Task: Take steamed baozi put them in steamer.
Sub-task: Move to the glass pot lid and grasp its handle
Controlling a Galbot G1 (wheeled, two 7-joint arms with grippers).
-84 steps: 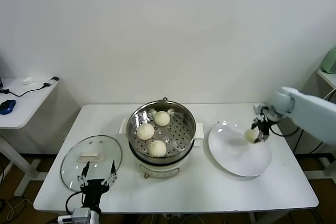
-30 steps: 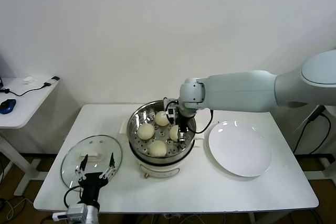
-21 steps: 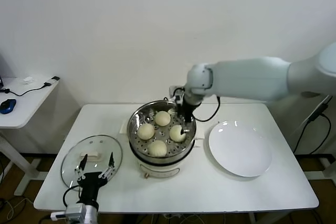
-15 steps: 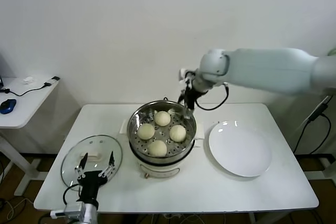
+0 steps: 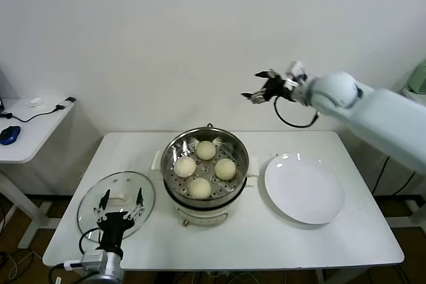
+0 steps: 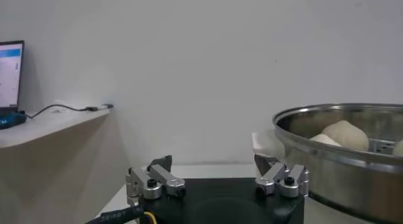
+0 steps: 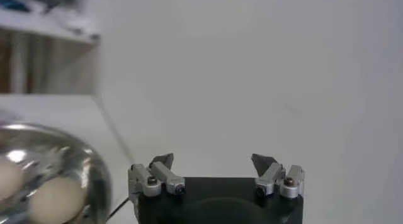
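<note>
The shiny steel steamer [image 5: 168, 154] stands mid-table on its cream base. Several pale baozi lie on its perforated tray: one at the back [image 5: 206, 150], one left [image 5: 185, 166], one right [image 5: 225, 169], one front [image 5: 200, 187]. My right gripper [image 5: 257, 86] is open and empty, raised high above and right of the steamer, near the wall; it shows in the right wrist view [image 7: 213, 162]. My left gripper [image 5: 120, 199] is open and empty, low at the table's front left over the glass lid; the left wrist view [image 6: 213, 163] shows it beside the steamer [image 6: 340, 157].
A round glass lid [image 5: 93, 211] lies at the front left of the white table [image 5: 266, 241]. A flat white plate [image 5: 304, 187] lies bare to the right of the steamer. A side table [image 5: 26, 128] with a mouse stands at far left.
My right gripper carried the last baozi from the plate, set it on the tray's right side, let go, then rose up and to the right, empty. The left arm barely moved.
</note>
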